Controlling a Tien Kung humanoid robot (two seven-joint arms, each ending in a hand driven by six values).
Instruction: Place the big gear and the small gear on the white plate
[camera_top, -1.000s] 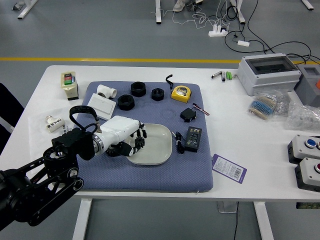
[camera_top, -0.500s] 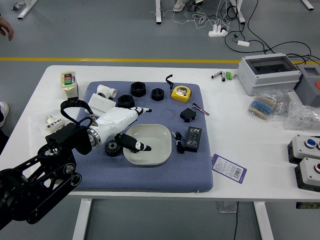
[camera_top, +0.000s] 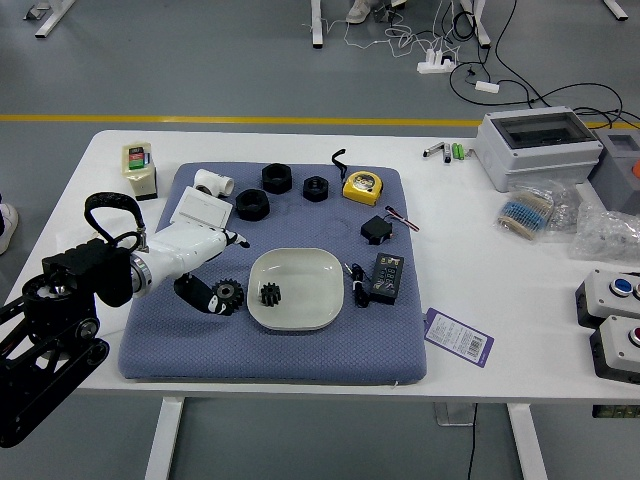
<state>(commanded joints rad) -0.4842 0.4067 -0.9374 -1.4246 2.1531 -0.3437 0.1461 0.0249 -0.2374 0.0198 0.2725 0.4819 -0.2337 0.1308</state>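
The left hand (camera_top: 226, 270) is over the left part of the blue mat, its fingers spread and holding nothing. Just beyond its lower fingertips the big black gear (camera_top: 229, 294) lies on the mat, left of the white plate (camera_top: 325, 316). On the plate's left side rests the small black gear (camera_top: 270, 294). The right hand does not appear.
Black rings (camera_top: 252, 205), a yellow tape measure (camera_top: 362, 187), a black adapter (camera_top: 376, 230) and a black box (camera_top: 386, 278) lie on the mat. A white box (camera_top: 203, 212) is behind the hand. A grey-white case (camera_top: 537, 145) stands back right.
The left hand has opened and pulled back leftwards from the plate, uncovering the small gear on it. A person's hand at the far left edge has gone from view.
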